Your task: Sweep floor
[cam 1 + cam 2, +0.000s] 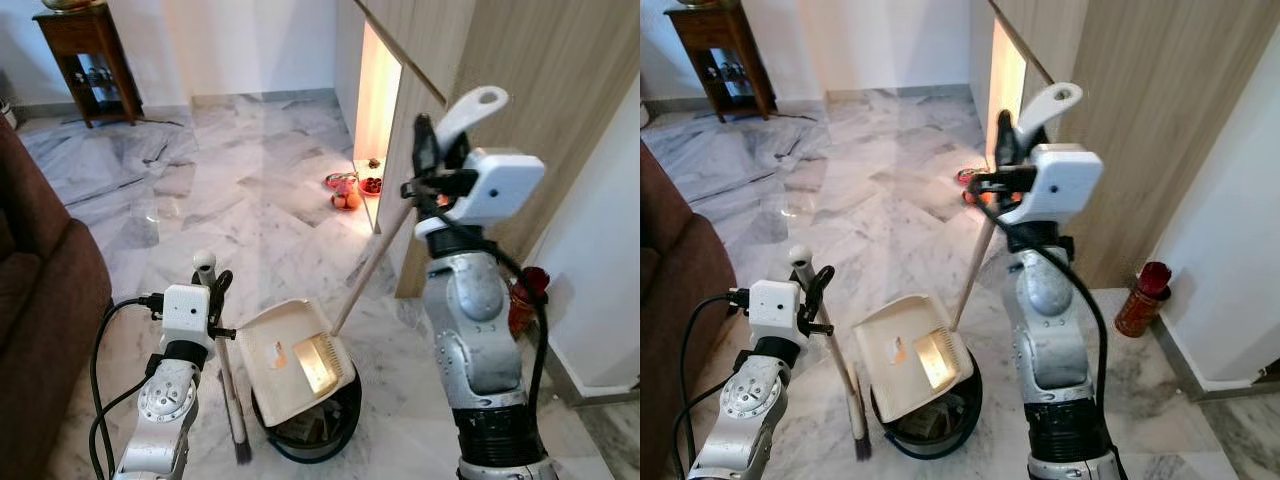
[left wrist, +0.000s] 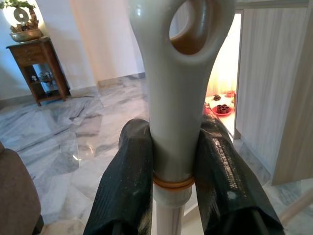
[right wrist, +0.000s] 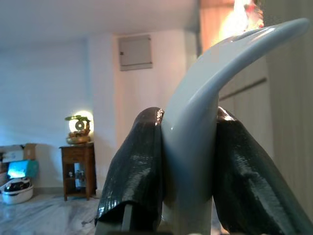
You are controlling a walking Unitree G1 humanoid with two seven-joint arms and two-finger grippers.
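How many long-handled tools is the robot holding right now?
2. Broom in the left gripper, left of the bin; dustpan, its long handle in the right gripper, over the bin.

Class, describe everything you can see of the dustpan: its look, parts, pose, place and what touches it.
The dustpan is a cream, plastic-looking tray with a long pale wooden pole ending in a white looped grip. It is tilted over a black bin on the marble floor, seemingly resting on its rim; a bright patch lies inside the tray. The right gripper clamps the grip, pole slanting down to the tray.
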